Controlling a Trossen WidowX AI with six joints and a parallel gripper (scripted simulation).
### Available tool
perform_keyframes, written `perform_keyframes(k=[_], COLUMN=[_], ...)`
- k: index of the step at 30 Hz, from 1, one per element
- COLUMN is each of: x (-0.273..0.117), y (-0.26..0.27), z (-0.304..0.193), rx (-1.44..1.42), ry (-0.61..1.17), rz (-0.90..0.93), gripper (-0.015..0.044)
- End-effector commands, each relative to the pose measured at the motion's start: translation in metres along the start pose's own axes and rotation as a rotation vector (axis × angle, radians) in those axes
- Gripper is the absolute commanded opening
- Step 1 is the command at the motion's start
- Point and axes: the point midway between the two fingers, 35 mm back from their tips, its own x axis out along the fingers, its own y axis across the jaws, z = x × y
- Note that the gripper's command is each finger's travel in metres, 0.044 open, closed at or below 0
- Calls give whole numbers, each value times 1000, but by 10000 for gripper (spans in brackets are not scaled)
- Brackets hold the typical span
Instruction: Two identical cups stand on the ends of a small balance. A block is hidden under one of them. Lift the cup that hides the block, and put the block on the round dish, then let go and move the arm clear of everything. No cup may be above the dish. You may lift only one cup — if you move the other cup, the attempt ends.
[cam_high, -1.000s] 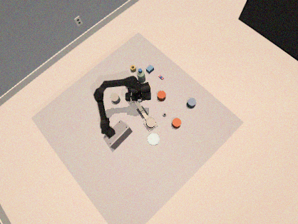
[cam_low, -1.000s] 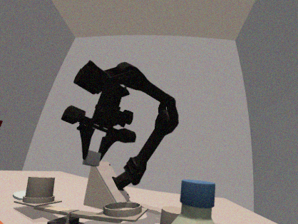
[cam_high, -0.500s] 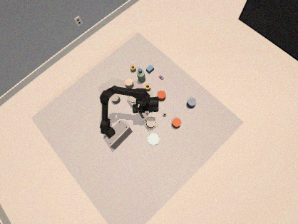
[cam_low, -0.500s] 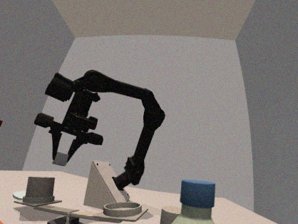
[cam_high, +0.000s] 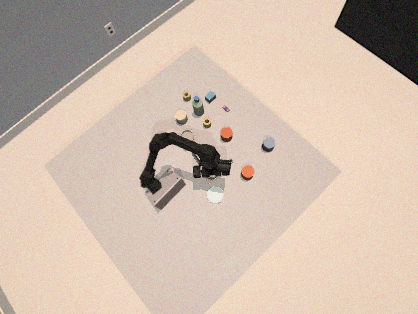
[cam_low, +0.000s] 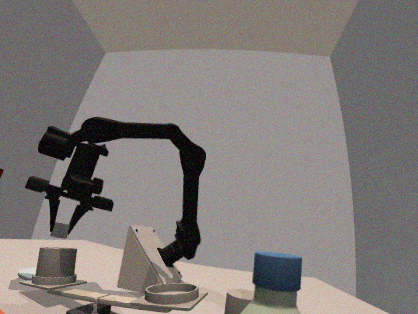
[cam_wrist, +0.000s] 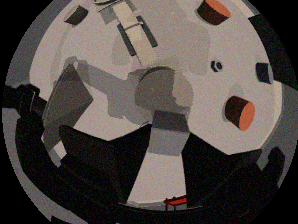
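Note:
My gripper (cam_low: 60, 225) (cam_wrist: 166, 130) is shut on a small grey block (cam_low: 59, 230) (cam_wrist: 169, 142). It holds the block in the air above the remaining cup (cam_low: 56, 263) (cam_wrist: 156, 95), which stands upright on one end of the balance (cam_low: 76, 294) (cam_wrist: 136, 39). The block is clear of that cup's top. The ring (cam_low: 172, 296) (cam_high: 187, 130) on the other balance end is empty. A pale cup (cam_high: 181, 116) (cam_low: 238, 302) stands off the balance, near the empty ring. The round dish (cam_high: 215, 195) (cam_low: 26, 273) lies beyond the standing cup, with no cup above it.
Two orange-topped cylinders (cam_high: 226, 133) (cam_high: 247, 172) and a blue-grey one (cam_high: 268, 144) stand to the right in the top view. A green bottle (cam_high: 198, 107) with a blue cap (cam_low: 278, 271), a blue block (cam_high: 210, 96) and yellow rings (cam_high: 186, 95) (cam_high: 207, 122) stand toward the back.

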Motion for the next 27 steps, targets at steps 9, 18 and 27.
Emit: perform_keyframes(k=[9, 18, 27], x=[35, 49, 85], y=[-4, -3, -1], z=[-76, -90, -89], rx=[-43, -52, -52], ry=[-9, -13, -15], rz=[27, 34, 34], gripper=[0, 0, 0])
